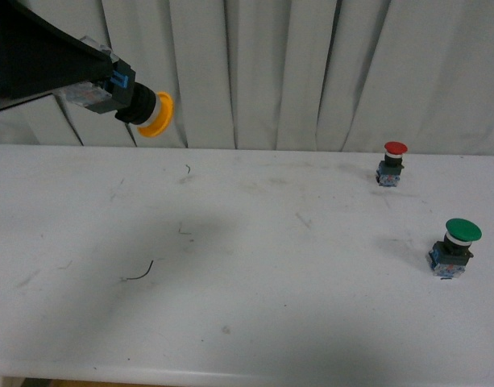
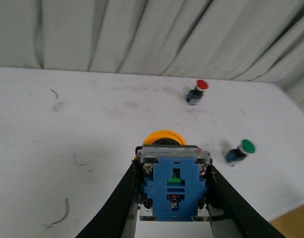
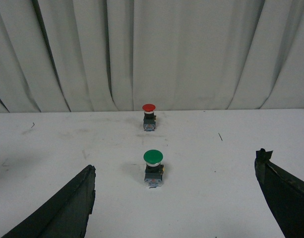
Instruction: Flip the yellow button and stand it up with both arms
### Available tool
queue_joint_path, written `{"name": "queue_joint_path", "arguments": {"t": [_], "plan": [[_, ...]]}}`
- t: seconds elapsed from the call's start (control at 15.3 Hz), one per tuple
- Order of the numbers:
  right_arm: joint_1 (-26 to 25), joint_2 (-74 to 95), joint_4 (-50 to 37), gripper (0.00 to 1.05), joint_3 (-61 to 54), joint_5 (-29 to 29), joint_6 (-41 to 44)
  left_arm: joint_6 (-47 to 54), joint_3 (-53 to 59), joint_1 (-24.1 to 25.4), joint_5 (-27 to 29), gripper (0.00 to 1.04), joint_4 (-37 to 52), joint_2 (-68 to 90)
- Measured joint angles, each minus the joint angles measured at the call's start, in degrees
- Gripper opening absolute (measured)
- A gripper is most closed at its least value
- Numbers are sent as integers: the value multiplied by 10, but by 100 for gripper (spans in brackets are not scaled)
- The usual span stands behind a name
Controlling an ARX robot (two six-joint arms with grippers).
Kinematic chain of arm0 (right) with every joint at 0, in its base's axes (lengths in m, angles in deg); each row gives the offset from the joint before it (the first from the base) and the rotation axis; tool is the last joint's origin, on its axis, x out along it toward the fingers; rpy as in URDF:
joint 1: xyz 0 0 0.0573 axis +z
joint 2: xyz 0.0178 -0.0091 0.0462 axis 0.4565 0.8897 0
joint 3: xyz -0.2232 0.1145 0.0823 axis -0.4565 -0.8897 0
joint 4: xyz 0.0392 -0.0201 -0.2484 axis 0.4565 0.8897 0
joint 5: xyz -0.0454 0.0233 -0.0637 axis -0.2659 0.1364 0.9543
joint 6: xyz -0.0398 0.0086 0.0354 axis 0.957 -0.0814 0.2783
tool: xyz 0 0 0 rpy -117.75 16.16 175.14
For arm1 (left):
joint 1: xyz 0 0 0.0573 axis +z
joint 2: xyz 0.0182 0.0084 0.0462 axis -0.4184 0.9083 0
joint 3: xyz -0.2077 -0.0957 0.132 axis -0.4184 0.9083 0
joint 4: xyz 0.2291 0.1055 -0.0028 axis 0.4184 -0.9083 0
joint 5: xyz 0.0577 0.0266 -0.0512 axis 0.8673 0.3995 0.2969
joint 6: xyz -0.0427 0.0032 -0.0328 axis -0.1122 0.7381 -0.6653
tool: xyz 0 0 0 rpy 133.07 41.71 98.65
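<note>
Yellow button [image 1: 139, 106] is pinched at its blue block by the left tool [image 2: 174, 171] and held above the counter [image 1: 247, 314] at ten o'clock. The right tool [image 3: 175, 166] is spread wide, with the green-capped switch [image 3: 152, 167] and red-capped switch [image 3: 149, 117] standing at its twelve o'clock.

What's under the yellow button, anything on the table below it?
Only bare, scuffed white table; the yellow button hangs in the air, clamped in the left pincer. In the left wrist view the button and pincer cover the patch directly beneath.
</note>
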Motion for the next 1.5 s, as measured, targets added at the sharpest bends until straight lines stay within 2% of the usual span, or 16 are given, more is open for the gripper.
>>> {"name": "queue_joint_path", "arguments": {"t": [0.07, 0.13, 0.2, 0.33, 0.46, 0.59, 0.79, 1.11, 1.18, 1.24, 1.31, 1.37, 1.5], "plan": [[0, 0, 0, 98, 0, 0, 0, -43, 22, 18, -47, 32, 55, 11], [0, 0, 0, 98, 0, 0, 0, -114, 50, 44, -105, 32, 148, 33], [0, 0, 0, 98, 0, 0, 0, -174, 70, 62, -139, 32, 225, 53], [0, 0, 0, 98, 0, 0, 0, -309, 108, 84, -178, 32, 402, 100], [0, 0, 0, 98, 0, 0, 0, -396, 139, 86, -195, 32, 531, 118], [0, 0, 0, 98, 0, 0, 0, -452, 162, 80, -210, 32, 543, 115], [0, 0, 0, 98, 0, 0, 0, -447, 176, 46, -235, 32, 543, 108], [0, 0, 0, 98, 0, 0, 0, -433, 165, 21, -228, 32, 542, 111], [-17, 12, -17, 98, 1, -50, -16, -430, 162, 18, -226, 32, 542, 112], [-65, 78, -85, 98, 7, -150, -42, -424, 160, 15, -222, 32, 542, 112], [-79, 180, -172, 98, 22, -216, -74, -417, 156, 14, -220, 32, 542, 110], [-70, 273, -258, 98, 41, -252, -88, -414, 152, 11, -217, 32, 542, 110], [-51, 485, -426, 98, 130, -235, -104, -403, 151, 7, -214, 32, 542, 109]]}}
